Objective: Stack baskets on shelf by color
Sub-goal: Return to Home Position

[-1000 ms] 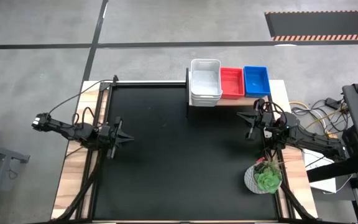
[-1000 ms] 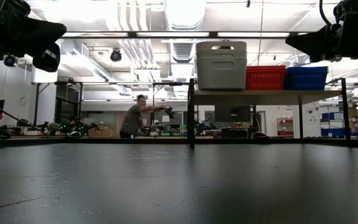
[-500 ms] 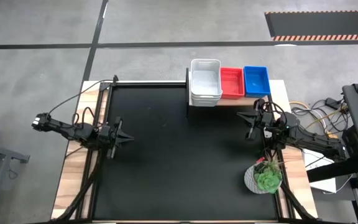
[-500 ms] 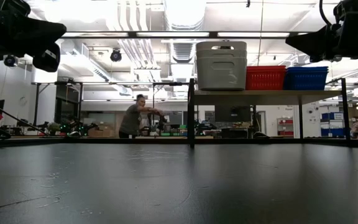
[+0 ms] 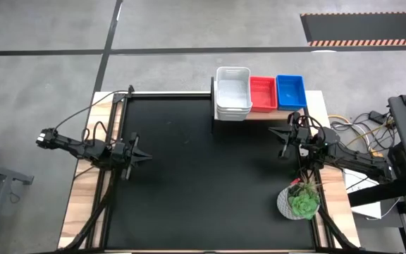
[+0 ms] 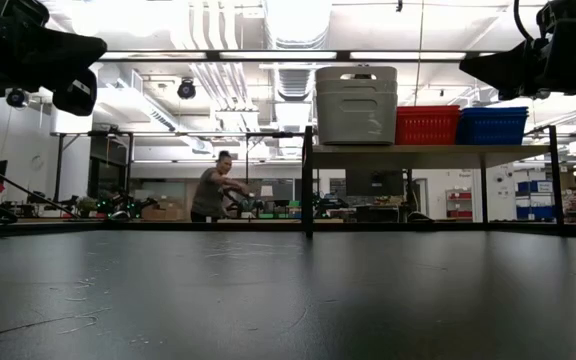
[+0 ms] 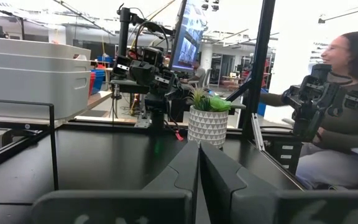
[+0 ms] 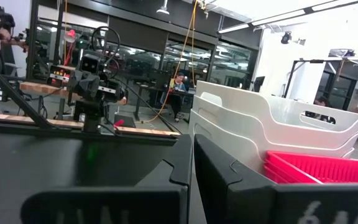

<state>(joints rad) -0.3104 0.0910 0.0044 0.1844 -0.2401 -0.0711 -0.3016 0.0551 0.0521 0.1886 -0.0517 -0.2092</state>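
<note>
Nothing moved since before. White baskets (image 5: 233,92), red baskets (image 5: 262,93), blue baskets (image 5: 290,90) sat stacked on shelf (image 6: 448,150), ahead of right gripper (image 5: 285,141), jaws closed, empty; left gripper (image 5: 136,156) same. Stacking looked finished.

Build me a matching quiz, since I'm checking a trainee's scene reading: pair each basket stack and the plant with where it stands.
Things:
1. white baskets
2. red baskets
3. blue baskets
4. potted plant

Places:
A. middle of the shelf
B. at the edge of the table, beside the right arm
C. shelf end nearer the left arm
D. shelf end nearer the right arm

Pairs: 1-C, 2-A, 3-D, 4-B
</note>
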